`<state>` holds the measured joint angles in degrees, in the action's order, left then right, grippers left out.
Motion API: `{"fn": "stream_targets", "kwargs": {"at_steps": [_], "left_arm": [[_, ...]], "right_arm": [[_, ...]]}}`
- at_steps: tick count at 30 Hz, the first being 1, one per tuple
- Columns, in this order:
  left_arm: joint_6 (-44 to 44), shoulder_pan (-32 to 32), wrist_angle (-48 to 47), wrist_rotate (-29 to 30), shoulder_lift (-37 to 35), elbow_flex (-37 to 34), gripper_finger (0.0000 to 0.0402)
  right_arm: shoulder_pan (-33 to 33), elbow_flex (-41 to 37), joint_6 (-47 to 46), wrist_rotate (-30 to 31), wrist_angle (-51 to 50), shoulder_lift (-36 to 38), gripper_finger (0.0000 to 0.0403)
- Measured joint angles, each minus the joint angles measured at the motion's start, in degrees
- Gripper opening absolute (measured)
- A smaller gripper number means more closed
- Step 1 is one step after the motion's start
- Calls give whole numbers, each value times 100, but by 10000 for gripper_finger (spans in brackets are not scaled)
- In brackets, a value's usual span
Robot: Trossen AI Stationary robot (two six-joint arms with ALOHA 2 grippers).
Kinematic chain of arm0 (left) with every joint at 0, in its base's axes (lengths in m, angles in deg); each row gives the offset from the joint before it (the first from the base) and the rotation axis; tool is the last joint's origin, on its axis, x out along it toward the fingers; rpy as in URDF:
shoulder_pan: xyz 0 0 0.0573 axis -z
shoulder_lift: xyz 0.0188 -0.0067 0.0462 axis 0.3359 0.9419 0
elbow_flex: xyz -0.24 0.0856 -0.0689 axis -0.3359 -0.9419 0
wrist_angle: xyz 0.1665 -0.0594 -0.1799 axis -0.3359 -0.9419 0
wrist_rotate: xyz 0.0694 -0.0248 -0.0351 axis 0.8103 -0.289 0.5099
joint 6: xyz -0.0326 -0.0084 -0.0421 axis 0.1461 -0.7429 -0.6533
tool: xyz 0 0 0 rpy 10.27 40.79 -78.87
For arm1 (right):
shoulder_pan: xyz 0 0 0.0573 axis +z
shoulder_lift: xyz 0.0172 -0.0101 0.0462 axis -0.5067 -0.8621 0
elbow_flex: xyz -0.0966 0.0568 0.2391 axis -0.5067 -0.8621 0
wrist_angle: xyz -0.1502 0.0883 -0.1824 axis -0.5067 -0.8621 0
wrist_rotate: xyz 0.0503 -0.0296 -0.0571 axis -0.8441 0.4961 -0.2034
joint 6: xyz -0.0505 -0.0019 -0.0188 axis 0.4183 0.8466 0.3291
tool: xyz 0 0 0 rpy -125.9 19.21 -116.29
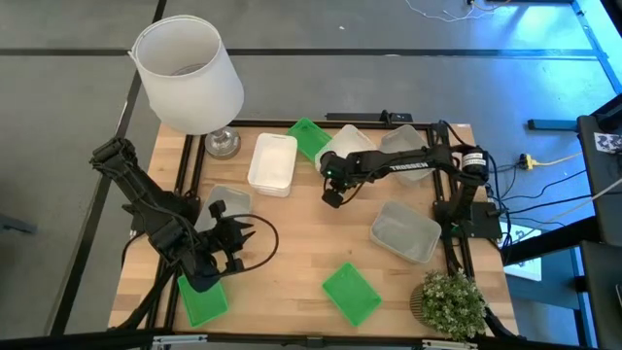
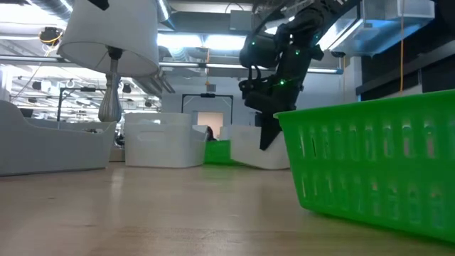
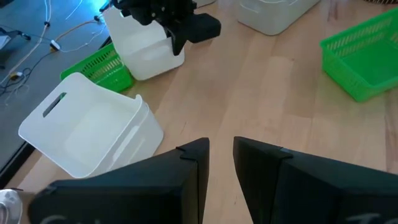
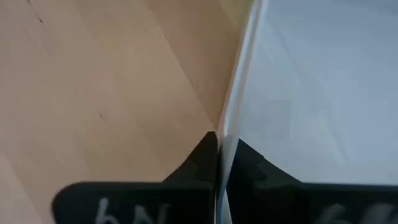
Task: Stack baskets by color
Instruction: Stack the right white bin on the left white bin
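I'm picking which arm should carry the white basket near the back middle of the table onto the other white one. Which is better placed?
Right. The right gripper is pinched on that white basket's wall, beside the other white basket. The left gripper sits open at the front-left, holding nothing.

white basket (image 3: 87, 134) beside left tool (image 3: 221, 155), fingers slightly apart; green basket (image 3: 364, 59) farther off

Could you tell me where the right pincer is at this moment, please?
In the high view the right pincer is mid-table, closed on the wall of a white basket, beside the green basket.
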<state>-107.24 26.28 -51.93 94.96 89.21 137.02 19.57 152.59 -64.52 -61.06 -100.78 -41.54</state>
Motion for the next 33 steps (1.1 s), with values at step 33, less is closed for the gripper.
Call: {"fn": "stream_targets", "kwargs": {"at_steps": [33], "left_arm": [[35,222,139,46,2,0,65]], "right_arm": [[1135,2328,2097,540,414,-76,0]]}}
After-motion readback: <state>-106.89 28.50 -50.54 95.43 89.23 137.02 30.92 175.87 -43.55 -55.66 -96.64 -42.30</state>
